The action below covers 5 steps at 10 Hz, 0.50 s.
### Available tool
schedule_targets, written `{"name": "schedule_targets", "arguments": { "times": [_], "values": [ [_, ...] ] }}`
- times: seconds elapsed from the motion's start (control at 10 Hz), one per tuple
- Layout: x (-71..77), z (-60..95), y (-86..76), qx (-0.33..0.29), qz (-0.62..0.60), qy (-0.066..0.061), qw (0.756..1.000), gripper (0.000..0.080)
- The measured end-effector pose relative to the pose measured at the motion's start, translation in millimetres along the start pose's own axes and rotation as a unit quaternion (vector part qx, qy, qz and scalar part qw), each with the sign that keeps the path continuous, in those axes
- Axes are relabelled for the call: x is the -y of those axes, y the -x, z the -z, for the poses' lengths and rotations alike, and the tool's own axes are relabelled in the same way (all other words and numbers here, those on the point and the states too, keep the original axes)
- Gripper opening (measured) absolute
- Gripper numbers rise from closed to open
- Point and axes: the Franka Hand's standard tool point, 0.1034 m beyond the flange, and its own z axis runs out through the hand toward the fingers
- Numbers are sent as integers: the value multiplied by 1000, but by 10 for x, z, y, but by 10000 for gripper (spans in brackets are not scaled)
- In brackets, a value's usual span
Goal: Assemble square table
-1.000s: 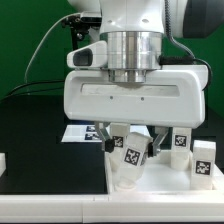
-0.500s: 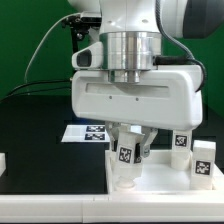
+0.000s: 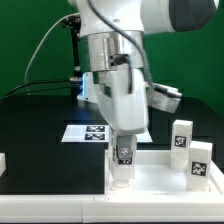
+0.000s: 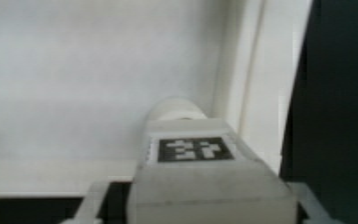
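I'm watching two views, exterior and wrist cam. In the exterior view the white robot arm (image 3: pixel 120 60) fills the upper centre of the frame, reaching straight down. Its gripper (image 3: pixel 123 152) sits just below centre, fingers closed on a short white table leg (image 3: pixel 122 166) w/ a black-and-white tag on its face. The leg stands upright, and its lower end meets the near-left corner of the big white square tabletop (image 3: pixel 165 180), which lies flat across the lower right of the frame. I can't tell whether the leg is seated in the slab or only resting on it.

Two more white legs (image 3: pixel 190 148) stand upright at the right edge of the frame, on the far-right part of the tabletop, each showing a tag; they're close together and well apart from the held leg. Behind the gripper, at centre left, the marker board (image 3: pixel 84 132) lies flat on the black table (image 3: pixel 40 130). A small white block (image 3: pixel 3 163) pokes in at the left edge, lower left. Green backdrop behind, upper left and right.

Wrist cam: the held leg (image 4: pixel 194 150) rises from the bottom centre of the frame, tag facing the lens. Behind it is the pale tabletop surface (image 4: pixel 87 80), w/ its raised rim (image 4: pixel 250 70) running top to bottom right of centre, then black table at the right edge. View is soft, so fine detail on the tag is unclear.
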Motion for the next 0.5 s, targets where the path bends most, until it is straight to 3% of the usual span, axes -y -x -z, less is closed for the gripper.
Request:
{"name": "schedule_targets", "arguments": {
  "times": [0.3, 0.4, 0.5],
  "values": [
    [3, 2, -62, 3, -61, -2, 998, 284],
    [0, -2, -65, 3, -60, -1, 998, 439],
    [-4, 2, -71, 0, -5, 2, 1000, 439]
  ]
}}
